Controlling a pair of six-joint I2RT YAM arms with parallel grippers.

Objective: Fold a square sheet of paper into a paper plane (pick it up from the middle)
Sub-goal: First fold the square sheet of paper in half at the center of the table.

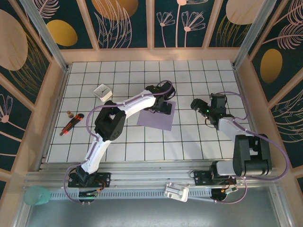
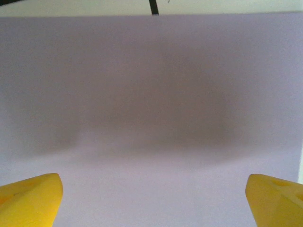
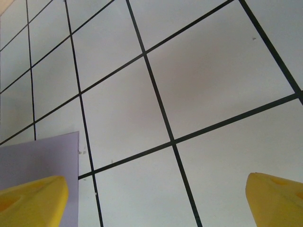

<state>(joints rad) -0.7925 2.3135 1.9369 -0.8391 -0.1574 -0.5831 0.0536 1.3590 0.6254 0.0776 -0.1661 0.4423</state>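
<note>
Two arms rise from the near edge of the desk [image 1: 213,142].

The left end effector [image 2: 152,202] is poised low over the square sheet of paper [image 1: 160,119]. Its yellow fingers [image 2: 29,198] are spread wide and grip nothing. Whether they touch the paper cannot be told.

The right end effector [image 3: 154,203] is just right of the sheet, over bare tiles. It is likewise released and empty, with one corner of the sheet beside its left finger.

The sheet lies flat near the middle of the desk, with no crease visible. By this evidence no fold has been made. The pick-up from the middle and every fold of the plane remain to be done.

Count:
- sheets: one
- arms: two
- end effectors: two
- red-and-black pen-like tool [image 1: 71,124], at left: one
- white block [image 1: 102,91], farther back: one
</note>
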